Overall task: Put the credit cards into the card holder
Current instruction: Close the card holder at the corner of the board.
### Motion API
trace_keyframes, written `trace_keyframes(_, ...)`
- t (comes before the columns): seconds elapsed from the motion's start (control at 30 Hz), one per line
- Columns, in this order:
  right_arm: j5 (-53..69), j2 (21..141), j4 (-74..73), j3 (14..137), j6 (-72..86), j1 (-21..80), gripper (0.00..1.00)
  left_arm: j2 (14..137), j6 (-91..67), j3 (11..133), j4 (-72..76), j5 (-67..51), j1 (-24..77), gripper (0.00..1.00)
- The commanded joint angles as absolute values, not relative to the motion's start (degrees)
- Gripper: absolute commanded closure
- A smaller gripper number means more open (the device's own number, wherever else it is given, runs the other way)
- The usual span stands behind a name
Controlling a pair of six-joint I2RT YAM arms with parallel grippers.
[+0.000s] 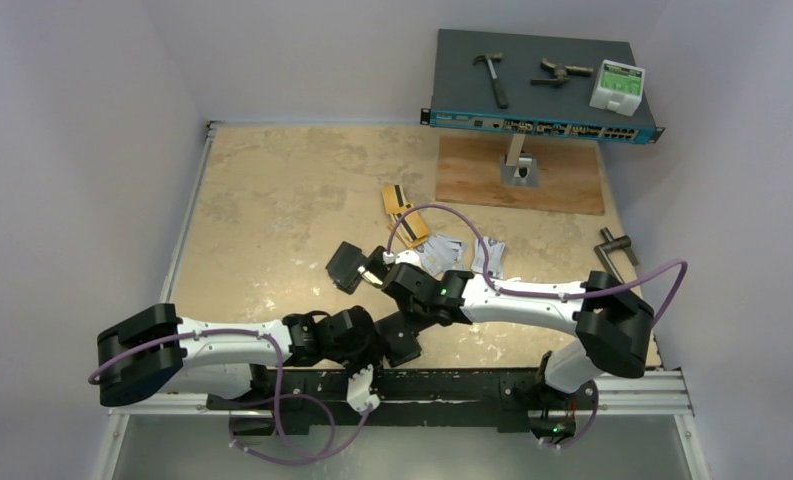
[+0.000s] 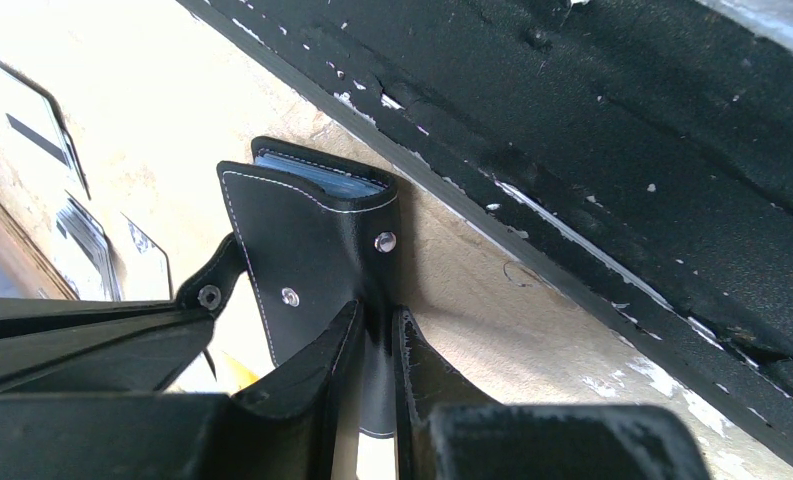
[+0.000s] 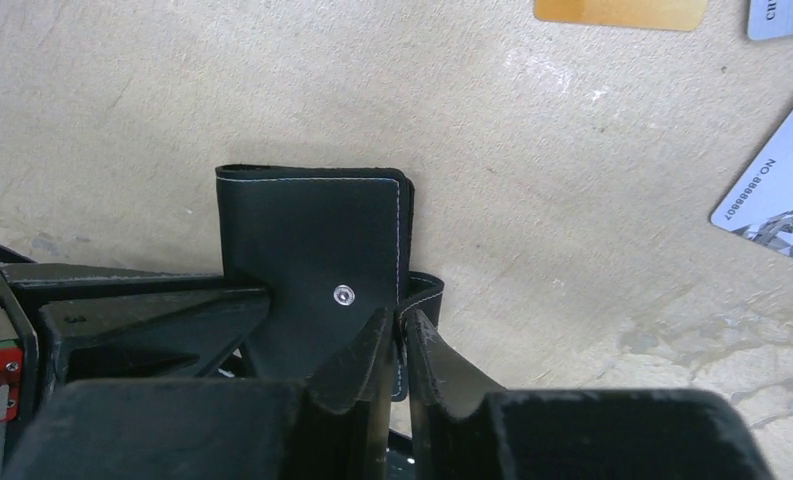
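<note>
The black card holder (image 1: 404, 348) lies folded near the table's front edge. My left gripper (image 1: 382, 345) is shut on its cover edge, as the left wrist view shows (image 2: 377, 340), with bluish sleeves at the holder's (image 2: 307, 235) far end. My right gripper (image 1: 404, 322) is shut on the holder's snap tab (image 3: 422, 290); the holder (image 3: 312, 230) fills the middle of the right wrist view and the right gripper (image 3: 400, 325) is at its lower right corner. Orange-yellow cards (image 1: 402, 212) and silver-white cards (image 1: 442, 252) lie loose behind the grippers. An orange card (image 3: 620, 12) and a silver card (image 3: 777, 190) also show.
The black front rail (image 2: 592, 150) runs just beside the holder. A network switch (image 1: 542, 90) with a hammer, tools and a white box stands at the back right, in front of it a wooden board (image 1: 520, 172) with a metal bracket. A metal clamp (image 1: 617, 245) lies at the right edge.
</note>
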State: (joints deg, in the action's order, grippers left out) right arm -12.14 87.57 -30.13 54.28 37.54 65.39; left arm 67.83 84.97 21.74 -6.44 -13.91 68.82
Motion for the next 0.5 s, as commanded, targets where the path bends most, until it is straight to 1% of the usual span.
trace_keyframes(0.0, -13.7, 85.6, -30.6, 56.2, 38.4, 65.9, 0.95, 67.7, 84.2, 20.8, -8.2, -15.6, 69.2, 1.00)
trace_keyframes(0.03, -13.7, 85.6, -30.8, 56.4, 38.5, 66.0, 1.00, 67.6, 84.3, 20.8, -8.1, -15.6, 69.2, 1.00)
trace_keyframes(0.27, -12.9, 86.1, -32.8, 57.0, 38.5, 66.3, 1.00, 67.6, 84.4, 20.6, -7.9, -15.6, 69.2, 1.00)
trace_keyframes(0.33, -12.2, 86.3, -33.4, 57.2, 38.3, 66.3, 0.90, 67.5, 84.4, 20.5, -7.9, -15.6, 69.2, 1.00)
trace_keyframes(0.37, -12.1, 86.1, -33.5, 57.2, 38.4, 66.3, 0.87, 67.5, 84.4, 20.5, -7.9, -15.6, 69.2, 1.00)
trace_keyframes(0.47, -12.4, 85.2, -33.1, 56.6, 38.6, 66.4, 0.86, 67.3, 84.4, 20.4, -7.9, -15.6, 69.2, 1.00)
